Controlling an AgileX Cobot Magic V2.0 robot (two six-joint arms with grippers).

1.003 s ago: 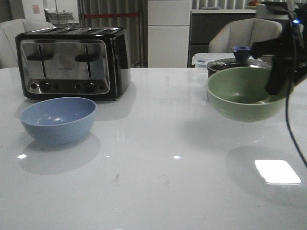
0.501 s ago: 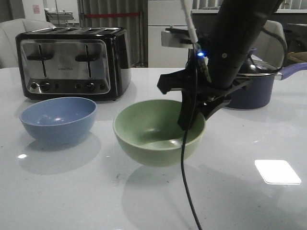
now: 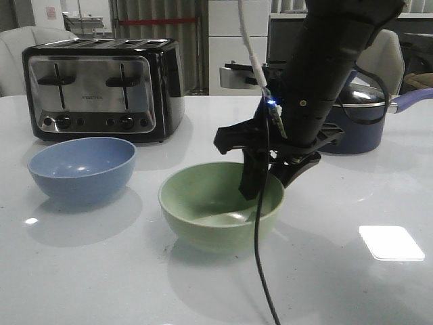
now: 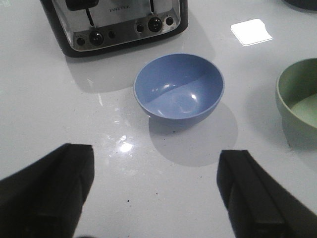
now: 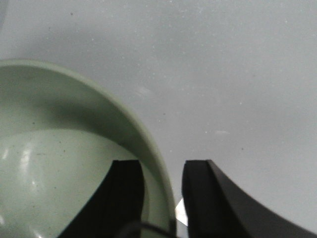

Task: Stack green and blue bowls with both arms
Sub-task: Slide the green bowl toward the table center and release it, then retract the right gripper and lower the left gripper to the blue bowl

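The green bowl [image 3: 216, 203] sits low at the table's middle, to the right of the blue bowl [image 3: 81, 166]. My right gripper [image 3: 262, 181] is letting go of the green bowl's right rim. In the right wrist view one finger [image 5: 124, 198] is inside the green bowl [image 5: 59, 163], the other outside, and the right gripper [image 5: 162, 168] is opening on the rim. My left gripper [image 4: 153, 191] hangs open above bare table, short of the blue bowl [image 4: 178, 89], with nothing between its fingers. The green bowl [image 4: 299, 96] shows at that view's edge.
A black and chrome toaster [image 3: 101, 88] stands behind the blue bowl. A dark navy lidded pot [image 3: 362, 122] with a purple-blue handle stands at the back right. A thin black cable [image 3: 260, 271] hangs from the right arm across the front of the green bowl.
The right arm carried the green bowl from the far right to the table's middle, then lowered it further. The blue bowl and toaster stayed put.
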